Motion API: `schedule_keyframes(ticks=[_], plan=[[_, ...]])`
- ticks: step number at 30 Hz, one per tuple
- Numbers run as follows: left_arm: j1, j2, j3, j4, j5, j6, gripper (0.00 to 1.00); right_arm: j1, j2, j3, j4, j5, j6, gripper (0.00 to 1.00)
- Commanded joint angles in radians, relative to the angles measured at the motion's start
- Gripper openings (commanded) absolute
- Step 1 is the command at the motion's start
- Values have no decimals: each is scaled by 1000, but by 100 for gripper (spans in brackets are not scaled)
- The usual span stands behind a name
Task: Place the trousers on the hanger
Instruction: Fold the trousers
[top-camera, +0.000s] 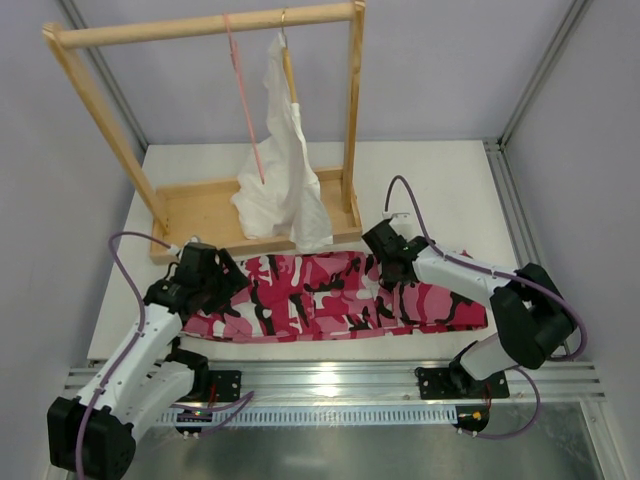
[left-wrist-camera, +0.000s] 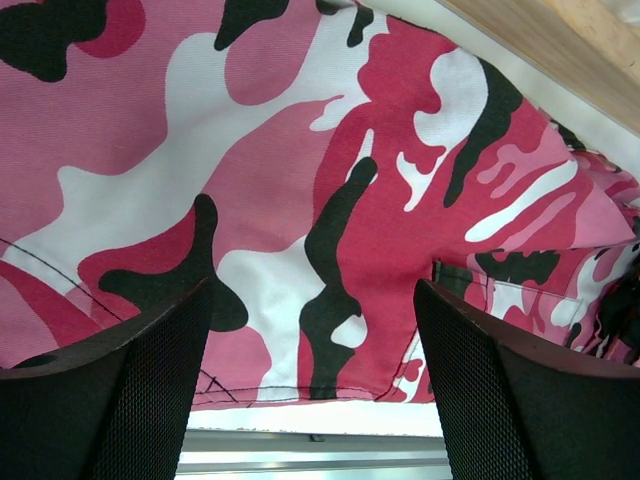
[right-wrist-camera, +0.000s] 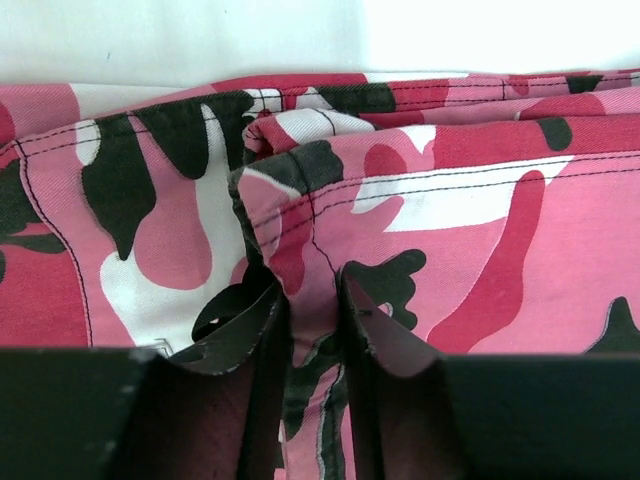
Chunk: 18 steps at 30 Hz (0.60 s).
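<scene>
trousers lie flat along desk near edge. R gripper nearly closed, pinching a cloth fold, prob. to lift. L gripper spread wide over cloth, holding nothing. hanger hangs on rail, twd far-left corner.

trousers lie flat on the surface, lengthwise along the near edge, from the near-left corner area to right of centre. rack stands behind them. its base board sits on the surface left of centre, near side just beside the trousers' far edge. hanger hangs from the top rail, left of the second hanger, which carries a garment. garment's lower end drapes over the base board's right part and ends just beside the trousers. left end effector is above the trousers' left end, jaws apart. right end effector is at the trousers' far edge right of centre, a cloth fold pinched between its jaws.
</scene>
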<state>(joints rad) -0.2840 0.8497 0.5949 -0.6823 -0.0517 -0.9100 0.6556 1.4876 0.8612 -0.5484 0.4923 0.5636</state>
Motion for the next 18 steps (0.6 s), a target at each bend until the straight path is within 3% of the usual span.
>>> schedule_keyframes(ticks=[1,8,18], plan=[[-3,-15,-18,23,4,-6,81,6,-17,38,24,43,53,31],[-3,-23,-6,17,0,-7,81,65,19,30,5,54,88,58],[-3,-29,8,12,-17,-20,81,104,26,-31,-15,101,122,61]])
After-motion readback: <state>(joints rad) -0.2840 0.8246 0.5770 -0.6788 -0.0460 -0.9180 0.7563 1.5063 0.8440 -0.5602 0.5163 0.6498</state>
